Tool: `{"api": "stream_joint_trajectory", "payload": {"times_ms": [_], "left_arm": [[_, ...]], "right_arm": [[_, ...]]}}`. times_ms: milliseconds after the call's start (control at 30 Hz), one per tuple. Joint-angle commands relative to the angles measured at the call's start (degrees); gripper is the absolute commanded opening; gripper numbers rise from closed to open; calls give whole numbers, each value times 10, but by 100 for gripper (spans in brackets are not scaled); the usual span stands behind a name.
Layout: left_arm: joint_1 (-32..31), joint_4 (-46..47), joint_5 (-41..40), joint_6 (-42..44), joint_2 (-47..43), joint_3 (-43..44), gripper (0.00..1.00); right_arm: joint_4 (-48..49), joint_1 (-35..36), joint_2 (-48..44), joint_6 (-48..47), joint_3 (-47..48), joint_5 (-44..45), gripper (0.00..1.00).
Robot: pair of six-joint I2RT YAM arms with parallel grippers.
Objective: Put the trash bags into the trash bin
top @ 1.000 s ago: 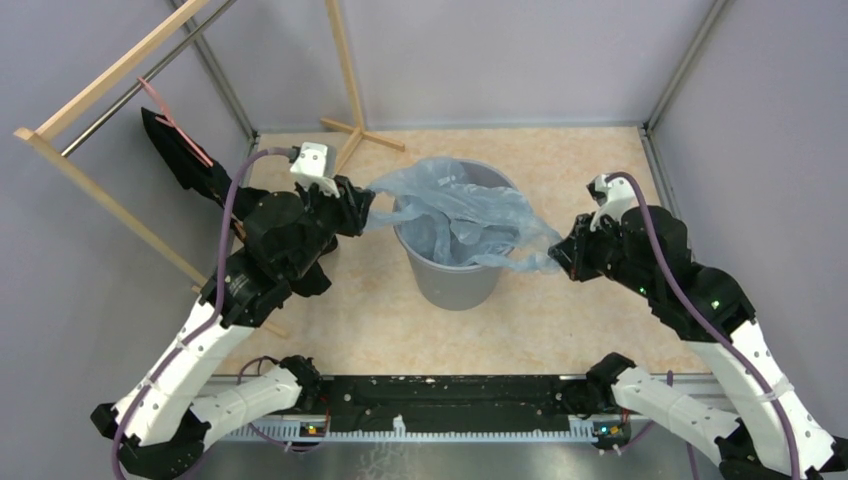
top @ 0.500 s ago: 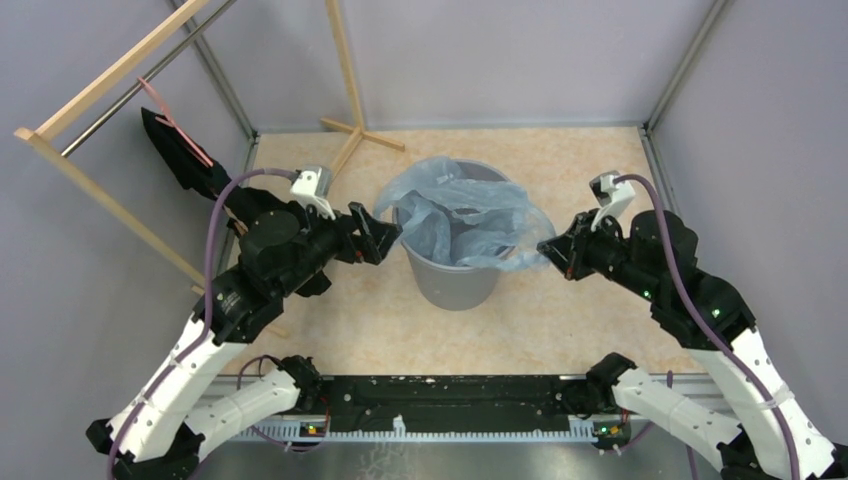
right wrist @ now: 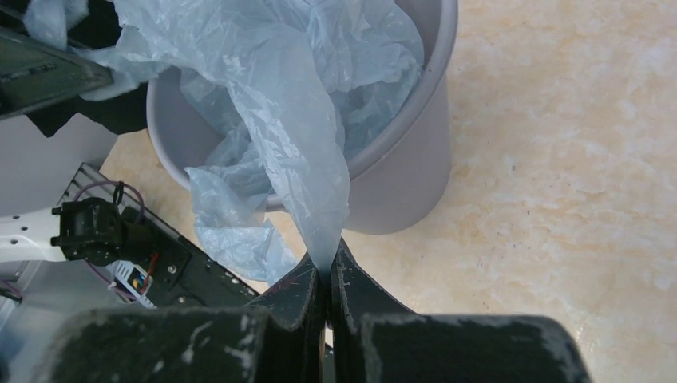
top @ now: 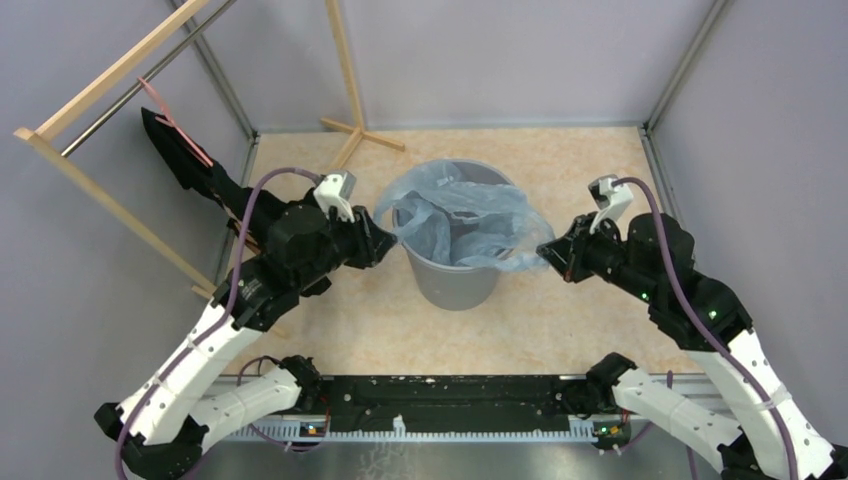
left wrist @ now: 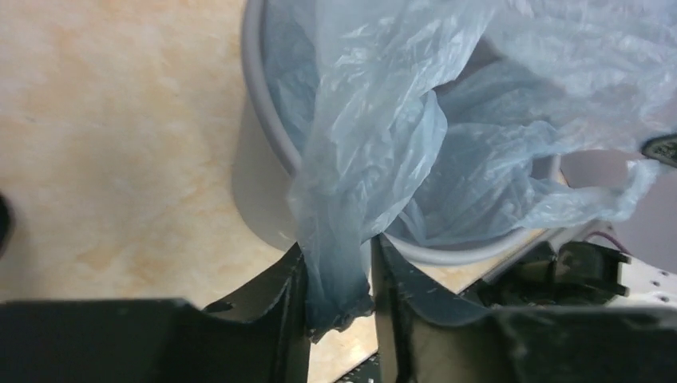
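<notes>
Pinching the bag point(right wrist: 295, 136) with the right gripper point(right wrist: 327, 279) — jaws are clenching flat on a thin twist of film, just outside the right side of the bin point(top: 455, 285). From that pinch the film is running up and over the rim into the bin.

The left gripper point(left wrist: 339, 295) is sitting just beside the bin's left wall. Its fingers are standing partly apart with a bunched strand of film filling the gap between them. I cannot tell if they are actually clamping it or only flanking it.

Most of the bag is lying crumpled inside the bin, wrinkled and loose. It is draping over the rim on the left and the right. One loose fold is hanging down the outside wall on the near-right — not inside.

The bin is standing upright around the middle of the bench, somewhat toward the far edge, between the two arms.

At the far-left corner a black cloth point(top: 185, 160) is hanging on a wooden rack point(top: 110, 75), well apart from the bin.
</notes>
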Motion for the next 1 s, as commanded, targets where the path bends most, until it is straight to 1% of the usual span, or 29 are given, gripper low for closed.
{"api": "stream_joint_trajectory", "payload": {"times_ms": [0,33,100,233,300,367,433,533,667,767,800,867,967], "left_arm": [[2,-64,-117,68,1,96,25],[2,-79,-141,80,-3,110,15],[2,-97,-177,107,-15,130,1],[1,-121,-220,136,-41,145,0],[1,-134,-232,148,-45,146,0],[1,-145,-241,159,-45,140,0],[2,-139,-248,164,-45,118,0],[1,-116,-254,175,-40,79,0],[2,-113,-298,193,-20,81,0],[1,-101,-311,220,-9,95,0],[1,-98,-312,227,-5,102,0],[2,-89,-301,239,3,119,0],[2,-65,-260,261,11,140,0]], "right_arm": [[-29,-3,-13,-11,37,44,0],[-40,-3,-14,-13,40,53,0],[-55,-3,-15,-19,44,74,0],[-84,-3,-19,-26,41,116,0],[-93,-3,-21,-21,38,154,5],[-101,-4,-17,-5,36,230,12],[-90,-3,-14,9,23,289,13],[-42,-3,-10,10,-14,318,15],[-39,-3,12,-6,-7,381,15],[-61,-3,33,-21,18,456,16],[-62,-3,38,-27,27,469,16],[-42,-4,40,-50,41,454,17],[3,-4,41,-112,51,398,20]]}}
